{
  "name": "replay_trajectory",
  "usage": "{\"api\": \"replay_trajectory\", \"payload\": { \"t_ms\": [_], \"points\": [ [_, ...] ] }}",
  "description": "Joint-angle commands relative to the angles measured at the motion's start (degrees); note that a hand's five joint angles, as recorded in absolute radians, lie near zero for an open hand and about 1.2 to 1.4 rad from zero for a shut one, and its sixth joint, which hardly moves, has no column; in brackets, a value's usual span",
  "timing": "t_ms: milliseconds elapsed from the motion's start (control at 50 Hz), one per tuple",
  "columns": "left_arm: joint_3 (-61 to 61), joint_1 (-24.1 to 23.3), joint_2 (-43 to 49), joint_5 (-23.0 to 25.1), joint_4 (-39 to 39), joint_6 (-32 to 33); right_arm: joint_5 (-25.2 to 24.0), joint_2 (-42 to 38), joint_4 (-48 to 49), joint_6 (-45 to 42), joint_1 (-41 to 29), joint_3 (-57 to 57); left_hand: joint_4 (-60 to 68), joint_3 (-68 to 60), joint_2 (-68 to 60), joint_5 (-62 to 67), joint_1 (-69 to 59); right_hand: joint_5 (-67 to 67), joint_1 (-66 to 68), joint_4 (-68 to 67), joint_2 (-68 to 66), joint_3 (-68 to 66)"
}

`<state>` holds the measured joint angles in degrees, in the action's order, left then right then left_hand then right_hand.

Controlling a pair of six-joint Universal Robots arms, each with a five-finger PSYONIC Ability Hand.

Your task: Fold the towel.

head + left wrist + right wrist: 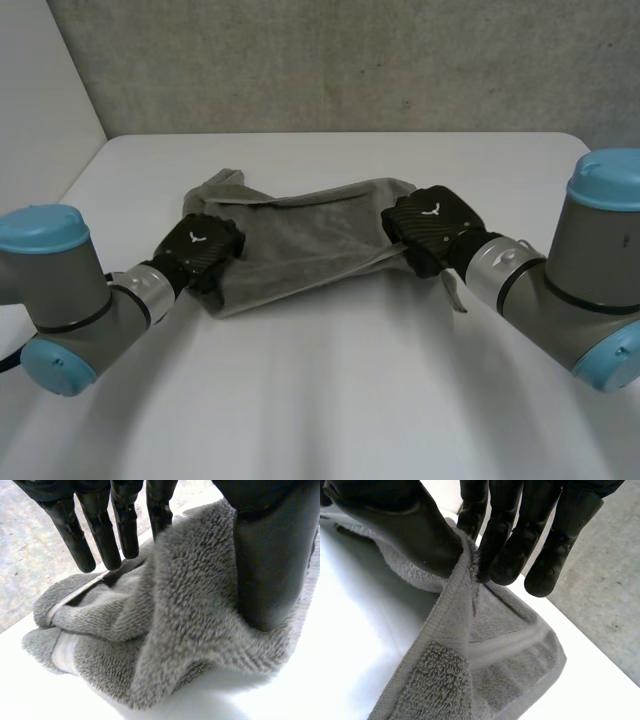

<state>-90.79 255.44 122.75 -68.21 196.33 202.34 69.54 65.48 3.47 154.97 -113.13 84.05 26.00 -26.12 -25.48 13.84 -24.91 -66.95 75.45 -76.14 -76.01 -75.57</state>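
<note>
A grey towel (300,240) lies crumpled in the middle of the white table (330,400). My left hand (205,248) is at the towel's left end. In its wrist view the fingers (105,525) are straight and spread, lifted off the towel (185,615), and only the thumb (270,565) rests on the bunched pile. My right hand (430,228) is at the towel's right end. There the thumb (405,525) and fingers (505,540) pinch a hemmed edge of the towel (485,650), and a corner hangs down below that hand.
The table's bare white surface stretches in front of the towel toward me. A grey wall (350,60) stands behind the table's far edge. My two forearms reach in from the left and right.
</note>
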Motion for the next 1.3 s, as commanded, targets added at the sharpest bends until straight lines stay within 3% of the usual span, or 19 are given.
{"api": "replay_trajectory", "payload": {
  "t_ms": [20, 200, 600, 800, 1140, 1240, 1280, 1300],
  "points": [
    [-2.54, -0.73, -5.23, -1.92, -0.16, -6.68, 2.09, 1.67, -0.83, 6.12, 2.73, -0.03, -3.84, 3.96, 3.33, -1.68, 2.75, -3.05, 4.55, -3.86, -3.99, -4.43],
    [-7.28, -3.54, -7.52, -2.80, -1.91, -13.81, 3.23, 1.84, -0.57, 11.58, 7.31, 1.38, -3.67, 3.79, 3.16, -1.52, 2.59, -3.05, 4.55, -3.86, -3.99, -4.43],
    [-22.15, -3.98, -18.86, -6.67, -2.09, -13.99, 2.88, 0.44, -0.30, 11.32, 6.69, 2.17, 6.08, -5.97, -6.60, 8.24, -7.17, -3.05, 4.55, -3.86, -3.99, -4.43],
    [-16.18, -4.16, -10.70, -8.16, 2.13, -14.43, 2.80, 0.52, -0.21, 11.23, 6.69, 2.78, 5.24, -5.12, -5.76, 7.40, -6.33, -3.05, 4.55, -3.86, -3.99, -4.43],
    [-2.11, -8.03, 0.56, -11.33, 1.25, -14.34, 2.71, 0.61, -0.13, 11.06, 6.78, 3.22, 6.59, -6.47, -7.10, 8.75, -7.67, -3.05, 4.55, -3.86, -3.99, -4.43],
    [-0.17, -8.03, 2.85, -11.24, 0.37, -14.25, 2.80, 0.52, -0.04, 11.06, 6.87, 3.22, 16.85, -16.73, -17.36, 19.01, -17.93, -3.05, 4.55, -3.86, -3.99, -4.43],
    [0.79, -8.03, 4.16, -11.07, 0.11, -14.17, 2.80, 0.52, -0.04, 11.06, 7.13, 2.96, 32.05, -31.93, -32.56, 34.21, -33.13, -3.05, 4.55, -3.86, -3.99, -4.43],
    [0.79, -8.03, 4.17, -11.07, 0.11, -14.17, 2.80, 0.52, -0.04, 11.06, 7.13, 2.96, 32.16, -32.04, -32.67, 34.32, -33.24, -3.05, 4.55, -3.86, -3.99, -4.43]
  ]
}}
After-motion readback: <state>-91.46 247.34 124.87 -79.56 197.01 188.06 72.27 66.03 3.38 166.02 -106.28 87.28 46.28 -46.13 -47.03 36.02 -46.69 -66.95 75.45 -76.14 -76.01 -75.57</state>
